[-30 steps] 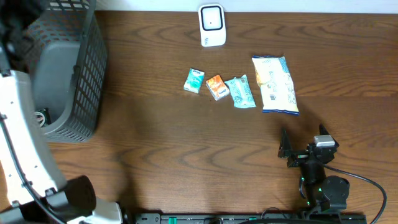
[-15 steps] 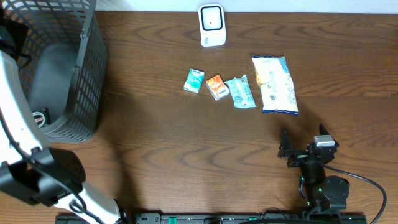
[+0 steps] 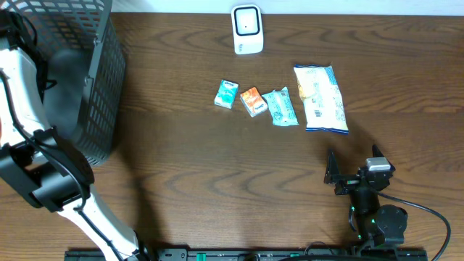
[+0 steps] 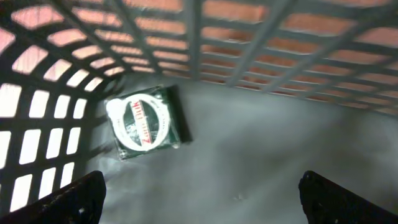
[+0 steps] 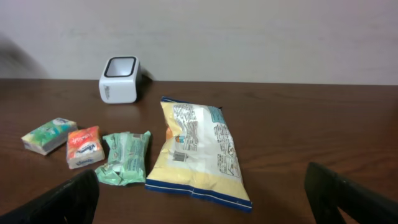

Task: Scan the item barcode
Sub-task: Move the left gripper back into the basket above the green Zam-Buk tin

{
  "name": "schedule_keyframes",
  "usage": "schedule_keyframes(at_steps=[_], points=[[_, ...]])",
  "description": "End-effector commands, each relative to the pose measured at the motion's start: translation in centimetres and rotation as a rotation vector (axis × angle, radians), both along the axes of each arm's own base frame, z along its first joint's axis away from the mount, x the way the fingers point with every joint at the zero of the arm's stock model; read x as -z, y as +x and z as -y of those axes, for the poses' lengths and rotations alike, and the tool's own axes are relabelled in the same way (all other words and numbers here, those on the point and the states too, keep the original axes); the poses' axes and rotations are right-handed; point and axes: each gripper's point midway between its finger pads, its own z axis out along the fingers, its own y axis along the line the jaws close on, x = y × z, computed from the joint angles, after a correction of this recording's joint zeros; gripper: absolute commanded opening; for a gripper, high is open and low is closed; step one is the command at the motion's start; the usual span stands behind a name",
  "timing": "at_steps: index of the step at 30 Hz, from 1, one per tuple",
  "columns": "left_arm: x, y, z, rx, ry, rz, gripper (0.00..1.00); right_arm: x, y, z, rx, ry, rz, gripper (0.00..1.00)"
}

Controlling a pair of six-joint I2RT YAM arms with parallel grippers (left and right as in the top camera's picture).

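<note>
Inside the grey plastic lattice basket [image 3: 103,80], our left hand [image 4: 199,196] spread wide over a flat dark square packet [image 4: 146,123], our right hand [image 5: 202,196] equally wide, facing a crinkly bag [image 5: 196,152].

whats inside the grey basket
A dark green square packet with a round white label lies on the floor of the grey lattice basket. The white left arm hides part overhead.

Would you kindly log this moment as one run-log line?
left gripper: open, inside basket, dark packet on floor | right gripper: open, facing snack bag | scanner: no item presented
</note>
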Motion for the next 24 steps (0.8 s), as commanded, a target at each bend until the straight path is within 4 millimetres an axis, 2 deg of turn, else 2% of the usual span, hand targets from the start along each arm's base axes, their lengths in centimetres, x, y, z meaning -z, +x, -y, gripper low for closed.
schedule_keyframes(at_steps=[1,5,13,24], points=[[2.5,-2.3,-0.7,-0.170,-0.004,-0.027,0.98,0.0,0.0,-0.2,-0.010,-0.011,0.001,0.99],[4.3,-3.5,-0.7,-0.286,-0.013,-0.016,0.98,0.0,0.0,-0.2,-0.010,-0.011,0.001,0.99],[6.5,-3.6,-0.9,-0.306,-0.011,-0.006,0.98,0.0,0.0,-0.2,-0.010,-0.011,0.001,0.99],[9.2,-5.9,-2.5,-0.380,-0.026,-0.027,0.98,0.0,0.0,-0.2,-0.010,-0.011,0.001,0.99]])
